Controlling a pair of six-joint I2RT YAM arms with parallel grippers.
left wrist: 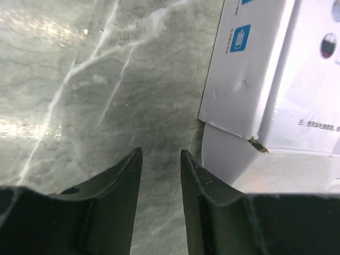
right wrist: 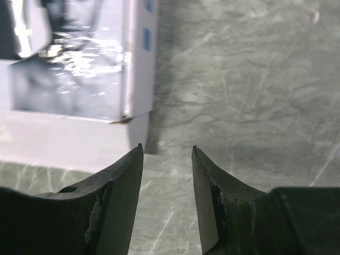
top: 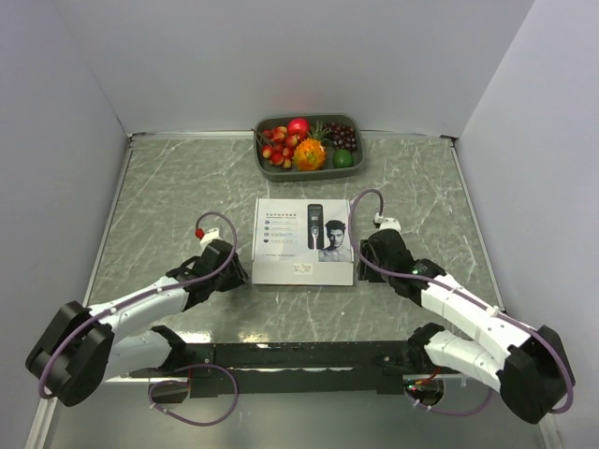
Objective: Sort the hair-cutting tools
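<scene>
While the marble-patterned table (top: 168, 187) fills the floor of the white-walled cell, the two arms reach in from its near edge. The left arm (top: 140, 304) and the right arm (top: 459, 304) both angle inward toward the middle.

Between their wrists a white printed cardboard box (top: 305, 240) lies flat. Its lid shows a man's face and a printed black clipper. Where the hair-cutting tools themselves lie cannot be told from these views; the only clipper seen is that printed one.

Against the far wall sits a grey tray (top: 281, 175), well apart from the box. It holds a spiky orange fruit (top: 310, 154), a red fruit (top: 299, 125), dark grapes (top: 343, 137), a green lime (top: 343, 159) and small red strawberries (top: 276, 145).

The left gripper (left wrist: 161, 153) hangs low over bare table just beside the box's near left corner. Its jaws stand a narrow gap apart with nothing between them. The right gripper (right wrist: 167, 147) sits just beside the box's near right corner. It is likewise parted by a narrow gap and holds nothing, with only table showing between its fingers (right wrist: 125, 186).
</scene>
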